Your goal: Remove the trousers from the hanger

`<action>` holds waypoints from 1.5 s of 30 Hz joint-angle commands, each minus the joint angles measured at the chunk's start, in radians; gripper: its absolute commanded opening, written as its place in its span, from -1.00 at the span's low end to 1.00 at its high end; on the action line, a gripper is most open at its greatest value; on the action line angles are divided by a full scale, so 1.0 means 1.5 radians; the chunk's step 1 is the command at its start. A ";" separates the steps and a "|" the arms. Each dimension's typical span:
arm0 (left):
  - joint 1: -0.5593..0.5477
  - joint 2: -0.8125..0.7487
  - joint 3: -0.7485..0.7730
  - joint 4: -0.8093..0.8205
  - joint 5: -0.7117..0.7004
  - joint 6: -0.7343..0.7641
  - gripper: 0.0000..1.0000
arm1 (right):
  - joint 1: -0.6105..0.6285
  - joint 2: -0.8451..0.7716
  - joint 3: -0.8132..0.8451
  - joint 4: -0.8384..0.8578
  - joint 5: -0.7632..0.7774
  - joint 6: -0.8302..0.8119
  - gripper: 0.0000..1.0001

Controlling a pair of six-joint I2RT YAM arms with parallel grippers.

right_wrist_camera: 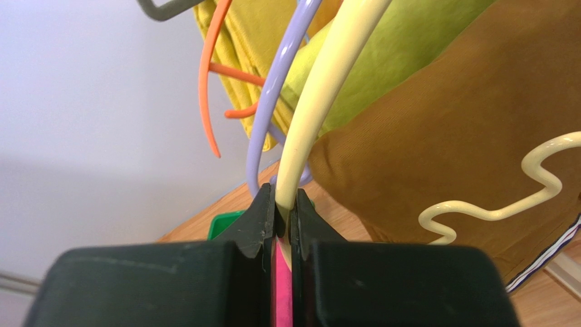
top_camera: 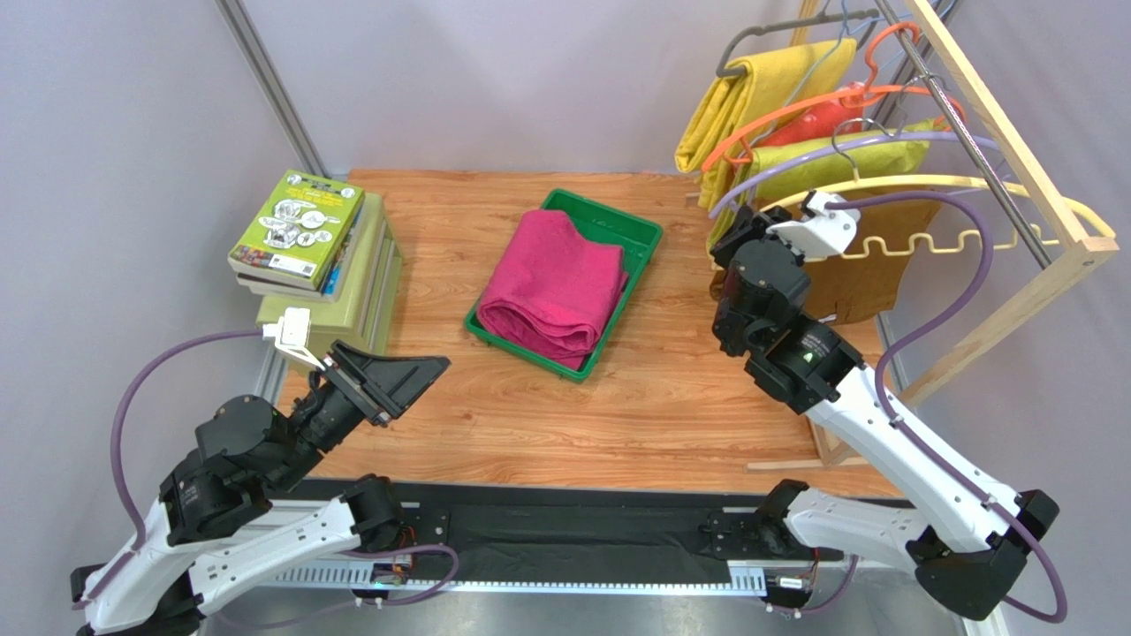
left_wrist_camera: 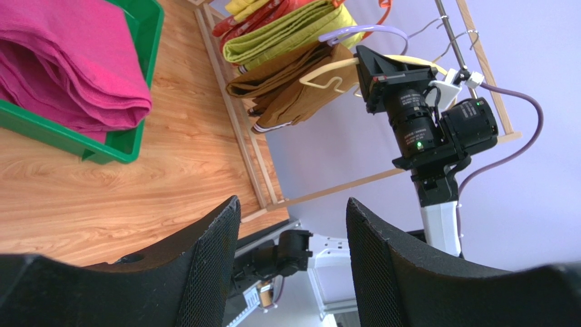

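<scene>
The magenta-pink trousers (top_camera: 551,285) lie folded in a thick bundle in the green tray (top_camera: 635,228), apart from the hanger; they also show in the left wrist view (left_wrist_camera: 68,61). The cream-yellow hanger (top_camera: 929,247) is off the rod of the rack at the right, bare, its wavy bar in front of a brown garment. My right gripper (top_camera: 737,228) is shut on the hanger's left arm (right_wrist_camera: 327,82), the jaws clamped either side of it (right_wrist_camera: 283,208). My left gripper (top_camera: 428,375) is open and empty, high over the front left of the table (left_wrist_camera: 293,214).
A wooden rack (top_camera: 1022,146) at the right carries an orange hanger (top_camera: 850,96), a lilac hanger (top_camera: 863,141), and yellow (top_camera: 744,100), olive-green (top_camera: 850,162) and brown (top_camera: 863,281) garments. A stack of books (top_camera: 312,252) stands at the back left.
</scene>
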 commanded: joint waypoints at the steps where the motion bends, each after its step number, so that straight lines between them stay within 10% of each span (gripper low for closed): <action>1: 0.000 0.002 0.005 0.016 0.007 0.026 0.28 | -0.033 -0.005 0.008 0.032 -0.015 -0.022 -1.00; 45: 0.000 0.006 0.004 0.029 0.030 0.022 0.28 | -0.182 -0.060 0.081 -0.132 -0.084 0.109 -1.00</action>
